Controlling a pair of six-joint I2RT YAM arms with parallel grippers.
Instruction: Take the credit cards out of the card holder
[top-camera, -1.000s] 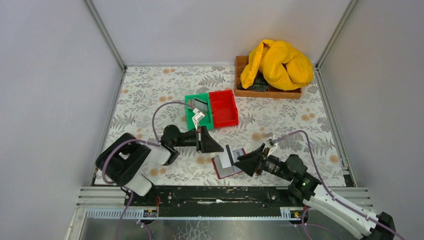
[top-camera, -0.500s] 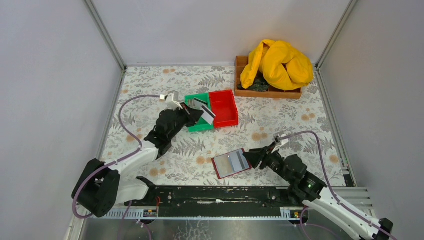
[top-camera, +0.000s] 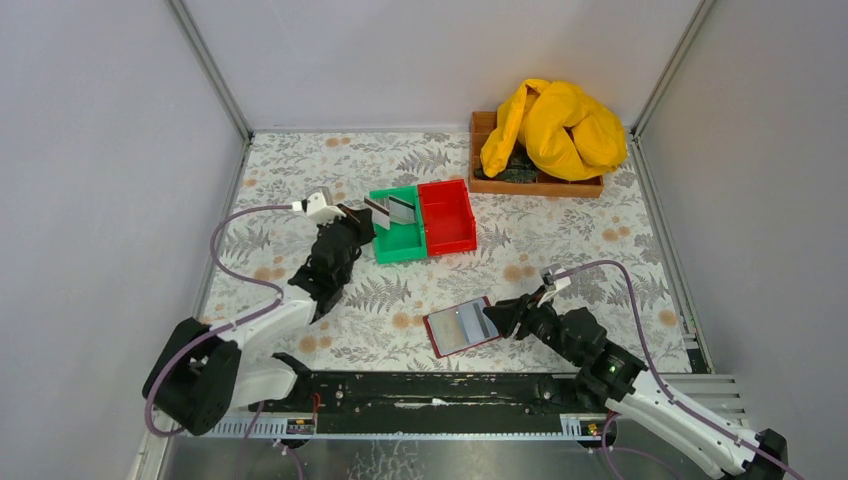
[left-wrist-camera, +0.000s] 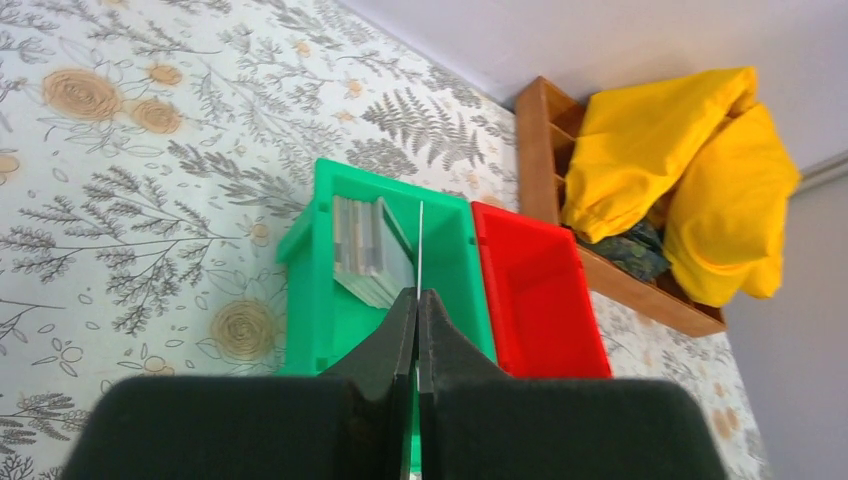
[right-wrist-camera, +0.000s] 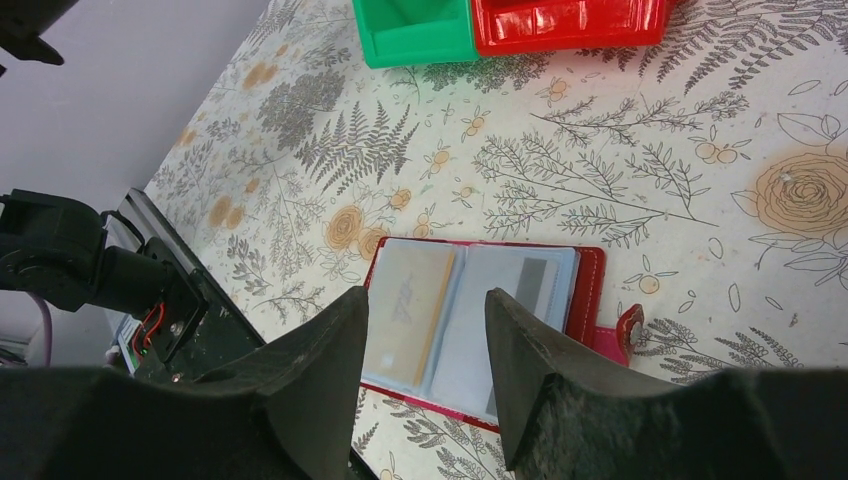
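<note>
Left gripper (left-wrist-camera: 418, 305) is pinching a credit card (left-wrist-camera: 420, 250) above the green bin (left-wrist-camera: 300, 240) for deposit; right gripper (right-wrist-camera: 425, 330) is hovering open over the card holder (right-wrist-camera: 590, 290).

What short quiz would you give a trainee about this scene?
1. True or false: the left pincer is shut on a credit card.
2. Where do the other credit cards lie? A: green bin. B: red bin. C: wooden tray.
3. Fill in: the card holder by the right pincer lies ___ (open or closed).
Key: 1 true; 2 A; 3 open.
</note>
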